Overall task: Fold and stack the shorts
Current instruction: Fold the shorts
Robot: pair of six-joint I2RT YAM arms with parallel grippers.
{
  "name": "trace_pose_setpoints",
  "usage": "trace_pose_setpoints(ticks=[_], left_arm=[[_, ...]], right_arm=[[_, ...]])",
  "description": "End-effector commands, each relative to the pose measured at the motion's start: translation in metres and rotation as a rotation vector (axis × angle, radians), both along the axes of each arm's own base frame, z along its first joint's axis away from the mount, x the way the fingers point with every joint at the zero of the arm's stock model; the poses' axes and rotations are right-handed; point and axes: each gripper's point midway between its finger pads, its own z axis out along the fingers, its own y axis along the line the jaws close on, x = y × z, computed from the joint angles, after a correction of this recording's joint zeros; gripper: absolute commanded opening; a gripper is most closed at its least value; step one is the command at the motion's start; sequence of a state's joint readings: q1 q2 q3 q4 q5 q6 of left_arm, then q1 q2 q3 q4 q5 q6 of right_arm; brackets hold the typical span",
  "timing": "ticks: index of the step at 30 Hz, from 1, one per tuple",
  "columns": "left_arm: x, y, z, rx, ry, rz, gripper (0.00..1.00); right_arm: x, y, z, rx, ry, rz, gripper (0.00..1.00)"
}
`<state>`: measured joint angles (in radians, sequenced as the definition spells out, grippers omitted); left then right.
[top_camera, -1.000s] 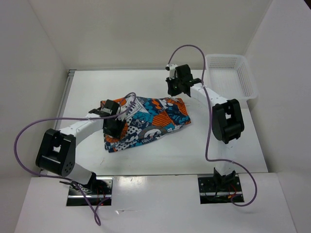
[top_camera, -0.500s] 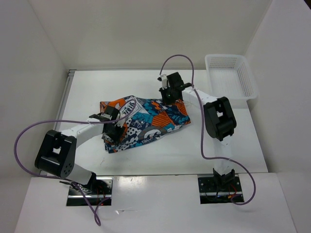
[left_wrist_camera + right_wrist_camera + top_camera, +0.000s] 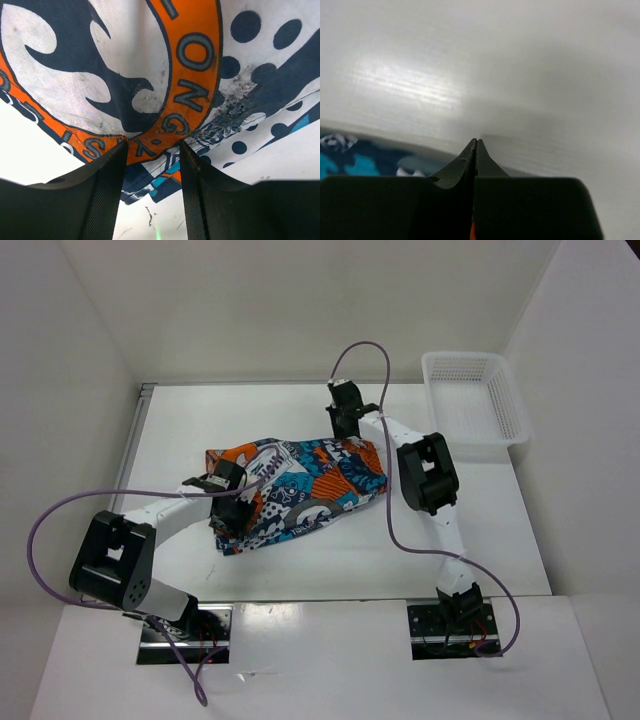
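The shorts, in a teal, orange, navy and white cartoon print, lie bunched in the middle of the table. My left gripper is low over their left end. In the left wrist view it stands open, and the printed hem crosses just past its fingertips without being pinched. My right gripper is at the back edge of the shorts. Its fingers are pressed together and point at bare table. A strip of the shorts shows at lower left, and a thin orange sliver shows low in the seam between the fingers.
A white mesh basket stands at the back right corner. White walls close in the white table at the back and both sides. Purple cables loop from both arms.
The right arm has swung left along the back edge of the shorts, and its gripper has stayed shut. The left gripper has shifted slightly towards the front. The back edge of the shorts now lies straighter.
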<state>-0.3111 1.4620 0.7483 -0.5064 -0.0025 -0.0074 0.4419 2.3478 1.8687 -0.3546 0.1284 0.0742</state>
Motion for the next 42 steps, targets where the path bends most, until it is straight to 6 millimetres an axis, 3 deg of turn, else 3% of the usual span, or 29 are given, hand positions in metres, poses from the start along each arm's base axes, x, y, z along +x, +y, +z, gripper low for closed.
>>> trace_pose_setpoints(ticks=[1,2,6,7,9,10,11,13,14,16,17,19,20,21,22,25,29,33,42], left_arm=[[-0.037,0.028,-0.025,0.129,0.129,0.011,0.53],[-0.039,0.029,-0.025,0.132,0.137,0.011,0.53],[-0.017,0.02,-0.011,0.102,0.076,0.011,0.53],[-0.013,0.018,-0.008,0.098,0.065,0.012,0.54],[-0.002,0.011,0.001,0.067,0.041,0.007,0.54],[0.004,0.009,0.005,0.062,0.026,0.007,0.54],[0.008,0.006,0.011,0.047,0.007,0.006,0.56],[0.014,0.002,0.018,0.033,-0.002,0.003,0.56],[0.015,0.002,0.021,0.029,-0.013,0.003,0.57],[0.016,0.0,0.026,0.018,-0.02,0.0,0.57],[0.017,-0.003,0.031,0.004,-0.026,-0.003,0.57],[0.017,-0.003,0.031,0.004,-0.026,-0.003,0.58],[0.013,-0.003,0.031,-0.001,-0.012,-0.006,0.58],[0.013,-0.003,0.031,-0.001,-0.012,-0.006,0.58],[0.016,-0.004,0.033,-0.004,-0.021,-0.006,0.58],[0.02,-0.006,0.037,-0.007,-0.032,-0.006,0.61],[0.026,-0.004,0.042,0.008,-0.05,0.001,0.61],[0.026,-0.004,0.042,0.008,-0.05,0.001,0.62],[0.024,-0.005,0.038,0.006,-0.03,-0.002,0.62]], right_arm=[[0.036,-0.002,0.032,-0.007,-0.146,-0.094,0.0],[0.038,-0.001,0.036,-0.009,-0.155,-0.088,0.0],[0.036,0.011,0.084,0.033,-0.216,0.012,0.0],[0.035,0.012,0.117,0.057,-0.264,0.026,0.0],[0.027,0.01,0.145,0.069,-0.297,0.041,0.07],[0.018,0.006,0.181,0.088,-0.34,0.039,0.13],[0.008,-0.002,0.18,0.111,-0.312,0.042,0.32],[-0.015,-0.016,0.189,0.162,-0.266,0.036,0.46],[-0.038,-0.03,0.192,0.235,-0.214,0.025,0.57],[-0.068,-0.05,0.177,0.308,-0.104,-0.011,0.63],[-0.091,-0.073,0.159,0.366,-0.017,-0.098,0.65],[-0.122,-0.079,0.135,0.443,0.093,-0.13,0.66],[-0.151,-0.081,0.11,0.448,0.169,-0.142,0.68],[-0.166,-0.078,0.101,0.47,0.214,-0.13,0.69],[-0.187,-0.08,0.078,0.471,0.279,-0.154,0.71],[-0.209,-0.077,0.057,0.517,0.349,-0.186,0.77],[-0.208,-0.069,0.036,0.564,0.409,-0.211,0.8],[-0.21,-0.077,0.001,0.509,0.48,-0.292,0.8],[-0.172,-0.056,-0.012,0.528,0.48,-0.312,0.8]])
